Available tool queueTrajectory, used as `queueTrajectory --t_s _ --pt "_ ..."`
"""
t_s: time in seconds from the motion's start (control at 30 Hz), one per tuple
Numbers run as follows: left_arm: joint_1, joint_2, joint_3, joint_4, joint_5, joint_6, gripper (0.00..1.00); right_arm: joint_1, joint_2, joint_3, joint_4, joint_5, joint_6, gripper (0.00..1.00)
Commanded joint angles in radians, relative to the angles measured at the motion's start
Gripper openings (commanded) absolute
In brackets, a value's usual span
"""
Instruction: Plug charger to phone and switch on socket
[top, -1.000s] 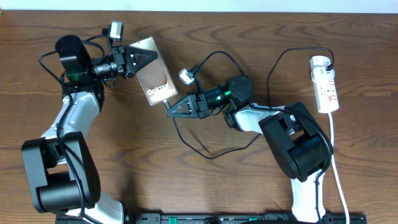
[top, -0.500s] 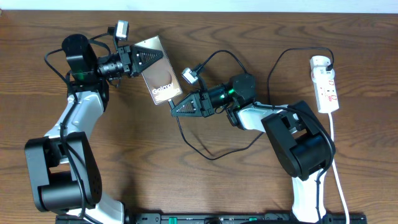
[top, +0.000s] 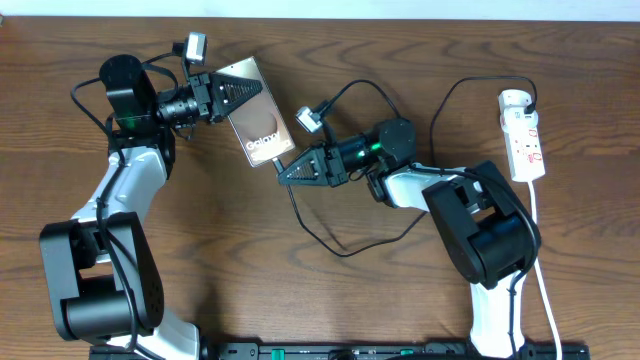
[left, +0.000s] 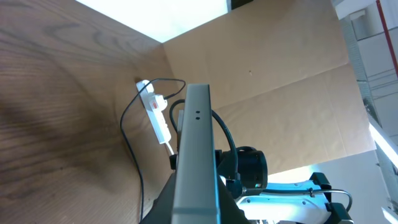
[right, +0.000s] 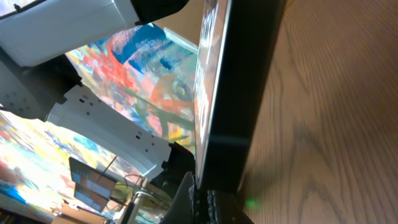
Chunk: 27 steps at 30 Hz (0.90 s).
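Observation:
My left gripper (top: 240, 90) is shut on the phone (top: 262, 135), a brownish slab with "Galaxy" lettering, and holds it tilted at the upper middle of the table. The left wrist view shows the phone edge-on (left: 197, 137) between the fingers (left: 194, 210). My right gripper (top: 283, 171) is shut on the connector end of the charger (top: 330, 245) and touches the phone's lower end. In the right wrist view the fingers (right: 202, 200) sit right under the phone's edge (right: 242, 87). The black cable loops across the table to the white socket (top: 524, 135) at the far right.
The socket's white cord (top: 540, 270) runs down the right edge of the table. The socket also shows in the left wrist view (left: 157, 113), with the black cable (left: 126, 130) beside it. The arm bases stand at the front left and front right.
The left gripper moved the phone slightly right. The right gripper shifted right and stayed at the phone's lower end. Little moved in the last half second.

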Motion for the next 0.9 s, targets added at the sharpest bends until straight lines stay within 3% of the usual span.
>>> queueTrajectory --t_s 0.0,0.87 --pt "-0.023 -0.004 -0.013 -0.002 0.112 0.034 0.08 -0.042 0.003 0.015 0.016 0.147 0.013 0.01" --pt "-0.068 -0.004 -0.013 -0.002 0.112 0.046 0.07 -0.064 0.003 0.02 0.017 0.163 0.012 0.01"
